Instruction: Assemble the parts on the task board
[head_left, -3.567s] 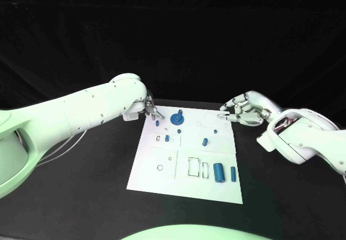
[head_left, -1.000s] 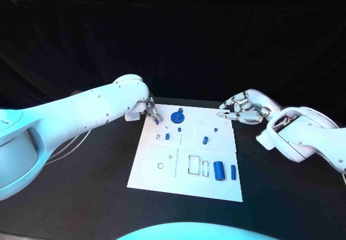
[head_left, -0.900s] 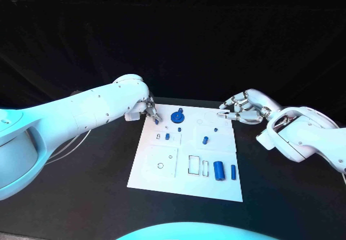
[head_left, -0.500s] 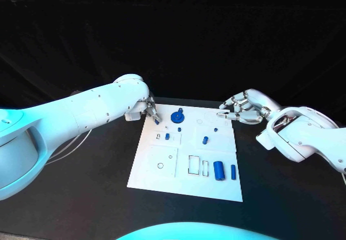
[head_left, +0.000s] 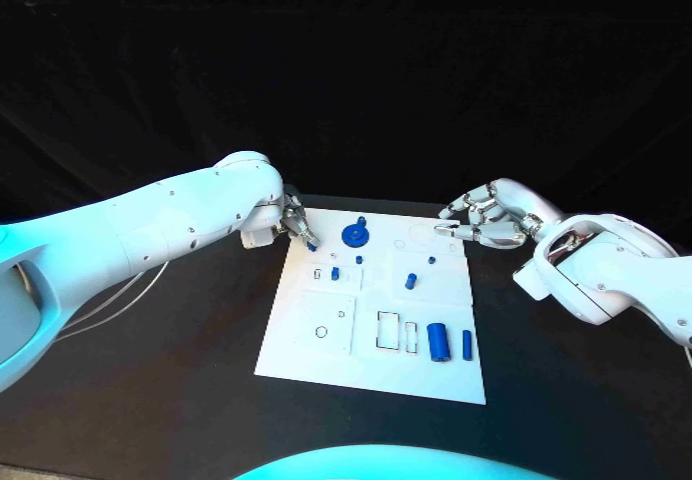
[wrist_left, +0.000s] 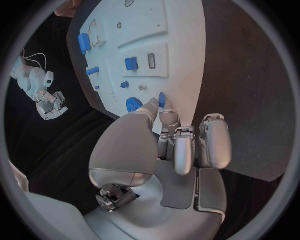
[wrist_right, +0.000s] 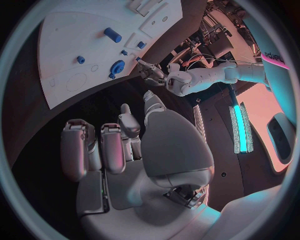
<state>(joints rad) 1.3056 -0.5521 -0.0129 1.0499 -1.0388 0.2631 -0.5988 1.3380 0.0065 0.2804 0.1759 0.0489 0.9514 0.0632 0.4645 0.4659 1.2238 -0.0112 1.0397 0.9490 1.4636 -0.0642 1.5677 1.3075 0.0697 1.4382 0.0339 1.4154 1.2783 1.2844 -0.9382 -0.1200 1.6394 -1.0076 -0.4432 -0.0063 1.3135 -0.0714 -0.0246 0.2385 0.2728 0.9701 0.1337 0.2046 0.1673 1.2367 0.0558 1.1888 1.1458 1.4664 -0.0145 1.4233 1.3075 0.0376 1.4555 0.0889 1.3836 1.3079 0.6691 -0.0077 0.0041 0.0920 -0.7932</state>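
Note:
The white task board (head_left: 320, 352) lies in the middle of the black table. My left hand (head_left: 293, 222) hovers over the board's far left corner and pinches a small blue part (wrist_left: 162, 99) between thumb and fingertip. Just to its right on the board stands a round blue part with a peg (head_left: 355, 236). Four small blue pieces (head_left: 411, 281) stand mid-board, and two blue cylinders (head_left: 438, 343) lie near the front right. My right hand (head_left: 483, 226) hangs at the board's far right corner, fingers curled in, holding nothing.
Black table surface (head_left: 159, 370) surrounds the board on all sides. Outlined recesses (head_left: 389, 331) and small holes mark the board's front half. My white left forearm (head_left: 159, 225) stretches over the table's left side, and the right forearm (head_left: 613, 275) over its right.
My left arm has swung slightly outward and its hand has edged a little left with the blue part still pinched. The right hand has not moved.

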